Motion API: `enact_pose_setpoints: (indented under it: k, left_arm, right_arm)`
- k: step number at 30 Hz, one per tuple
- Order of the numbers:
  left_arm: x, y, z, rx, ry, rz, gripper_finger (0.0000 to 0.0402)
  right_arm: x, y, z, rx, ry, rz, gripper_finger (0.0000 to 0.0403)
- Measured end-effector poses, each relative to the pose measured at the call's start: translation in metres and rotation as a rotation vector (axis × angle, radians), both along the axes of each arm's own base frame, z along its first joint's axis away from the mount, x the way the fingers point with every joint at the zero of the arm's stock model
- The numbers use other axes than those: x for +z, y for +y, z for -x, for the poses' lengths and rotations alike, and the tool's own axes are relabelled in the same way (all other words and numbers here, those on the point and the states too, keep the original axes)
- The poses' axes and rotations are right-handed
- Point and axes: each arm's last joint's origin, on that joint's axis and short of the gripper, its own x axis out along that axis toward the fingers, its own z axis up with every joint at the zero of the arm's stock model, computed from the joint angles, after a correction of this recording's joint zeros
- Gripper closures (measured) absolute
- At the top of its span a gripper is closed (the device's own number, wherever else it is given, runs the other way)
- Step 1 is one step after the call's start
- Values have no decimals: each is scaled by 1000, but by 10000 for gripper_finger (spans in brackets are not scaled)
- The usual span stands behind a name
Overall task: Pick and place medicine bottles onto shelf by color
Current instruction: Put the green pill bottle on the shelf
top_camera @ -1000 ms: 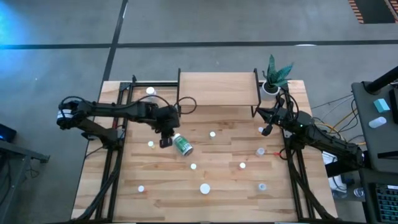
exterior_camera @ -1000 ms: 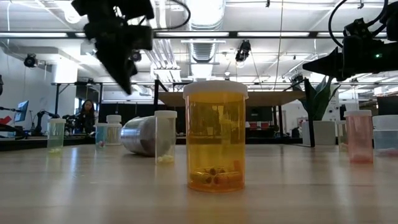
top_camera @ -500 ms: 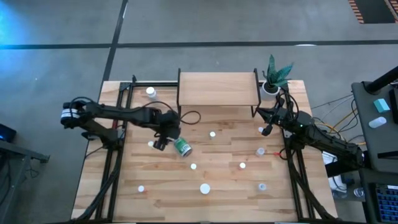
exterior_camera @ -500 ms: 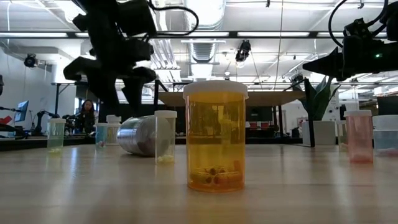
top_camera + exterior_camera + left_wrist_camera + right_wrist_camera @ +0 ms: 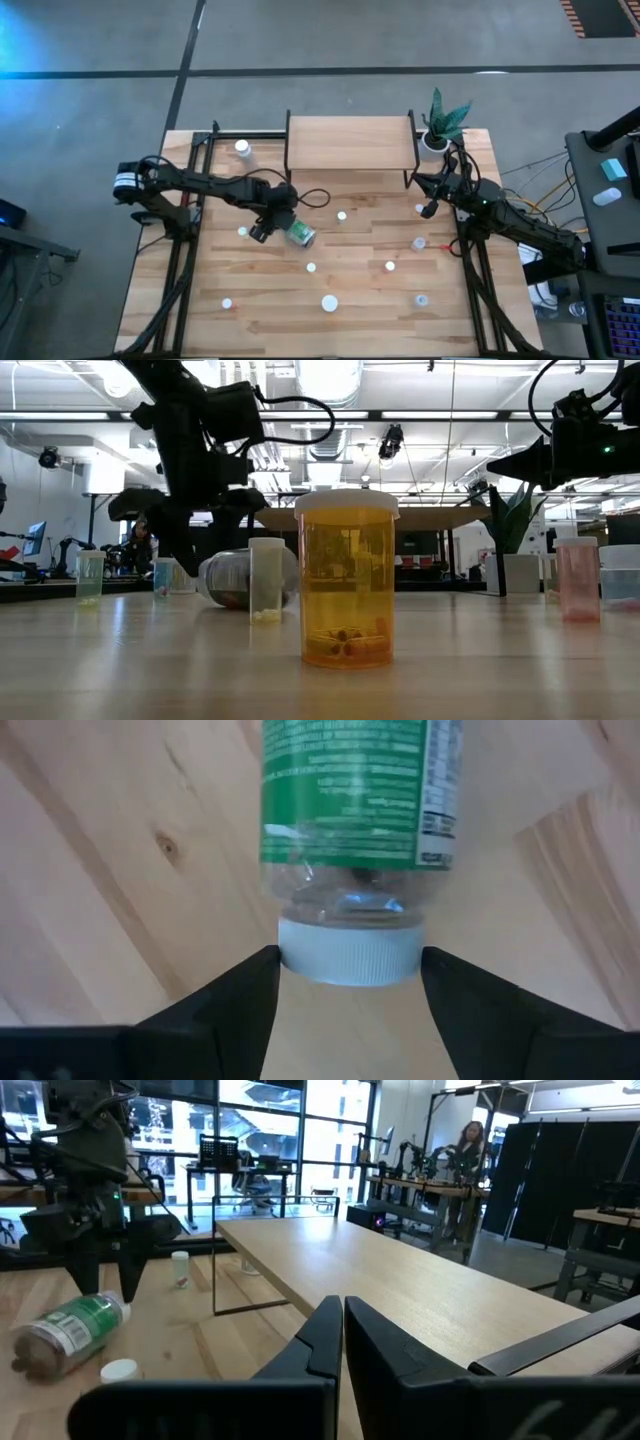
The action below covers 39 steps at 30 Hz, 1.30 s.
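Observation:
A clear bottle with a green label (image 5: 299,236) lies on its side left of the table's middle, its white cap (image 5: 347,952) toward my left gripper (image 5: 279,229). That gripper is open and points steeply down, one finger (image 5: 250,990) on each side of the cap. Several small white-capped medicine bottles stand about the table, among them an orange one (image 5: 346,580) and a pink one (image 5: 578,578). The shelf (image 5: 350,142) stands at the far edge. My right gripper (image 5: 428,208) is shut and hangs level by the shelf's right end. My left gripper has its two fingers level with the cap's ribbed sides (image 5: 300,960), coming from above along the lying bottle's length. Whether they touch the cap, I cannot tell. The bottle rests on the table.
A white pot with a green plant (image 5: 432,143) stands at the far right corner. A clear vial (image 5: 266,580) stands just in front of the lying bottle. Loose vials dot the near half (image 5: 329,302), and one stands at the far left (image 5: 242,148).
My left gripper has come down over the green-labelled bottle, moving a little toward the table's right. It has rolled about its own axis and opened, and its fingers now straddle the cap.

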Motion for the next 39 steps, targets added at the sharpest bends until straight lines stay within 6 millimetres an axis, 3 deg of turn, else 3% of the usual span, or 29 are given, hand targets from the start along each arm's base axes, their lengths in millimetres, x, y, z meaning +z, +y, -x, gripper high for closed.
enact_pose_setpoints:
  k: [12, 25, 39]
  left_arm:
    - [-4, -1, -3, 13, 3, 39, 175]
    - [28, -5, -3, 153, -49, 101, 174]
    - [26, -14, 5, 136, 42, 138, 159]
  right_arm:
    - [0, 0, 0, 0, 0, 0, 394]
    - [0, 0, 0, 0, 0, 0, 394]
    - [0, 0, 0, 0, 0, 0, 394]
